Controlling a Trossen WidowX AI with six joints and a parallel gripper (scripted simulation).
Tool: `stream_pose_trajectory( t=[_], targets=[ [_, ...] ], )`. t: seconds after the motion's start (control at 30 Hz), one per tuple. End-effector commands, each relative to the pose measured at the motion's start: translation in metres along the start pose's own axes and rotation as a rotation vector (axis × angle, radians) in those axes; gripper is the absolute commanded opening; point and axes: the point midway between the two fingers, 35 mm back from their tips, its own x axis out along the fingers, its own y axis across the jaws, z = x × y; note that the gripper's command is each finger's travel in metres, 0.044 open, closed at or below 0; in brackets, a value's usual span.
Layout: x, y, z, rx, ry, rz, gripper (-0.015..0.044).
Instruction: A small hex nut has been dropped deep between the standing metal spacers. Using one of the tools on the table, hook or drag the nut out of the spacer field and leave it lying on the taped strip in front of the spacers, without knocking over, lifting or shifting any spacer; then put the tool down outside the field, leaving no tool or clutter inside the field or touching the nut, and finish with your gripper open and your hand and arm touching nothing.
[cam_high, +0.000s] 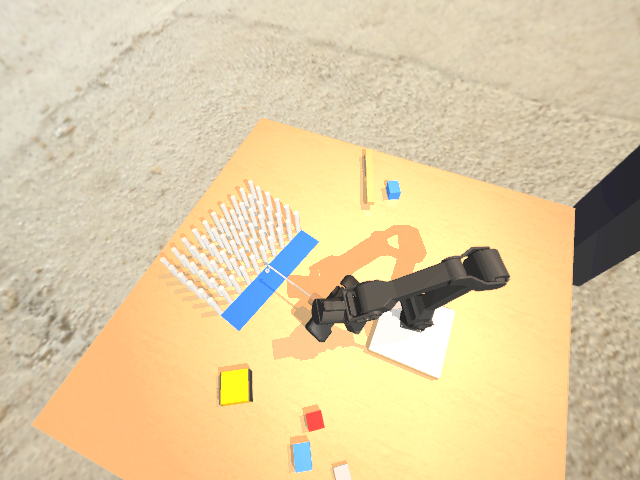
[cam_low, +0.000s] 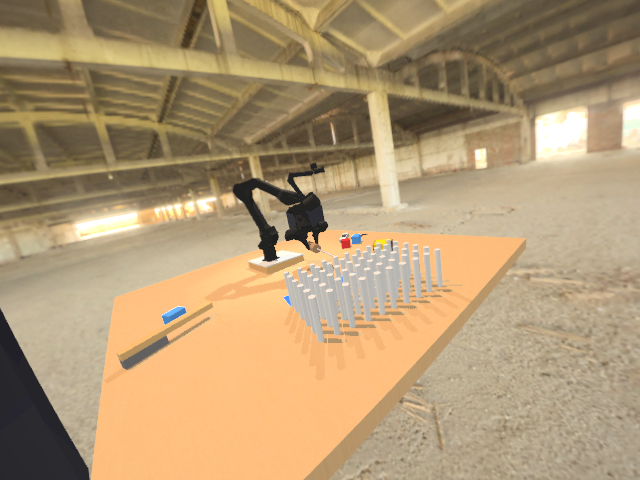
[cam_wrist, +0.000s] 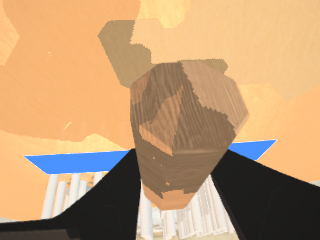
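The gripper (cam_low: 312, 244) (cam_wrist: 181, 156) is shut on the wooden handle (cam_low: 314, 248) (cam_wrist: 187, 120) of a tool. Its thin pale rod (cam_high: 290, 283) (cam_low: 326, 253) reaches over the blue taped strip (cam_high: 242, 304) (cam_low: 287, 300) (cam_wrist: 75, 164) to the spacer side. The rod's shadow lies apart from it, so it is raised. A small pale ring, looking like the hex nut (cam_high: 267, 270), shows at the strip's spacer-side edge, right by the rod's end; I cannot tell if they touch. The white spacers (cam_high: 297, 221) (cam_low: 315, 320) (cam_wrist: 50, 197) stand upright in rows behind the strip.
A long yellow bar (cam_high: 369, 178) (cam_low: 165, 330) and a blue block (cam_high: 393, 190) (cam_low: 174, 314) lie on the table's far side in the top view. A yellow box (cam_high: 235, 386), red cube (cam_high: 314, 420), light blue block (cam_high: 302, 456) and whitish block (cam_high: 342, 472) lie opposite.
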Motion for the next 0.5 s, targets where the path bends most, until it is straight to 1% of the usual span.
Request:
stream_pose_trajectory(
  t=[0.0, 0.47],
  targets=[
    [-0.017, -0.002, -0.014, 0.002, 0.013, -0.011, 0.0000],
    [-0.073, 0.005, -0.047, 0.000, 0.013, -0.012, 0.0000]
  ],
)
